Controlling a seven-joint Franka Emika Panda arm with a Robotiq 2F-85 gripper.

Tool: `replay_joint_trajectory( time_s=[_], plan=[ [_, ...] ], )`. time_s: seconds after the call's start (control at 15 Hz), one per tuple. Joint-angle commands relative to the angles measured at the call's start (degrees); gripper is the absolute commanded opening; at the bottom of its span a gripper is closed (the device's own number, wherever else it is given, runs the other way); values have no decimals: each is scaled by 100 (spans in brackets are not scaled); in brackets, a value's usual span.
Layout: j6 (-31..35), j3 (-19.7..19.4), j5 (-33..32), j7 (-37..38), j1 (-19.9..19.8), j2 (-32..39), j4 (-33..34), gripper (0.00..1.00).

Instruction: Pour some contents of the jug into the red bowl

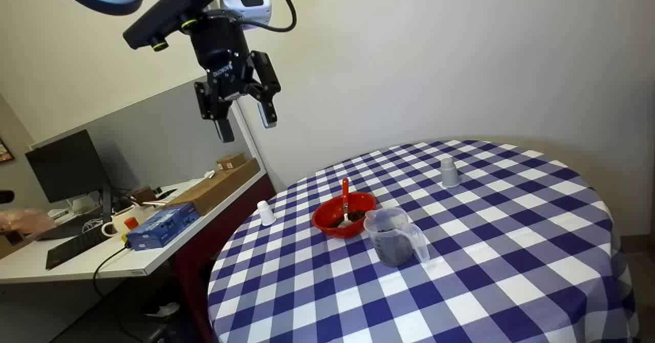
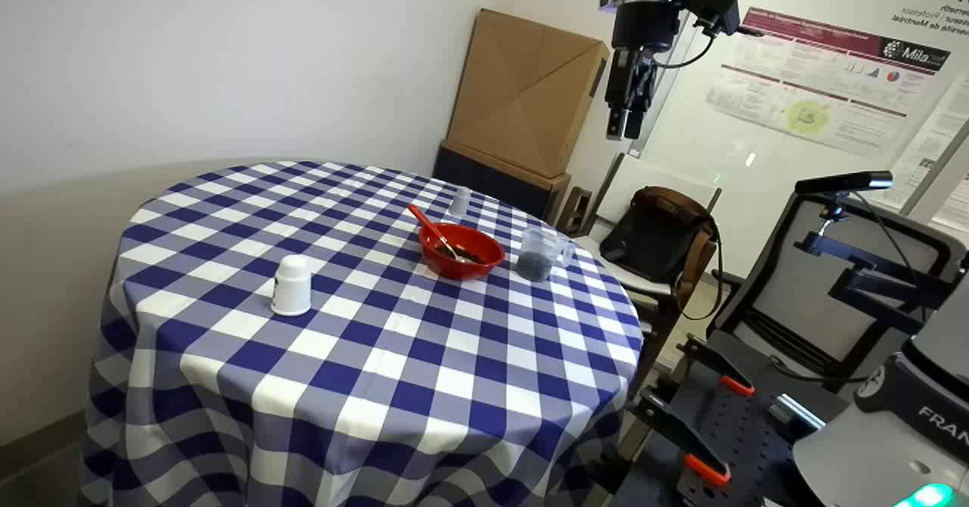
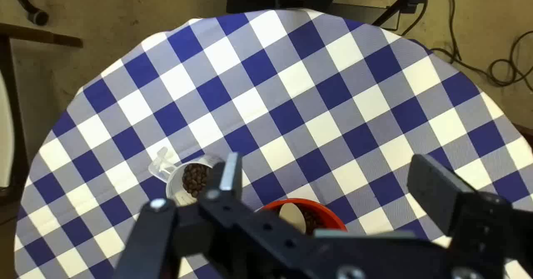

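In an exterior view, the claw (image 1: 246, 128) hangs high at left, jaws apart, holding nothing. Below and right of it sits the bowl (image 1: 323, 226), a spoon (image 1: 345, 194) inside. Farther right, just beside the bowl, stands the upright jug (image 1: 392, 245), handle (image 1: 420, 244) pointing away from the claw; reaching it likely means descending past the bowl.

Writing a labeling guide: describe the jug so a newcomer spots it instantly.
Find the blue checked tablecloth. On it sits a red bowl holding a red-handled spoon; the jug stands beside that bowl. It's clear, part-filled with dark beans; its side handle sets it apart from the bowl and pale cups.
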Motion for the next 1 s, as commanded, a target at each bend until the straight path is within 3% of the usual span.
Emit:
replay_joint_trajectory(
  time_s=[0.0, 0.6, 0.93],
  plan=[
    [-9, -14, -2, 3, 16, 1, 8, 100],
    [158, -290, -1173, -1693, -165, 1096, 896, 100],
    [140, -471, -1290, -2780, -397, 2154, 1797, 100]
  ],
)
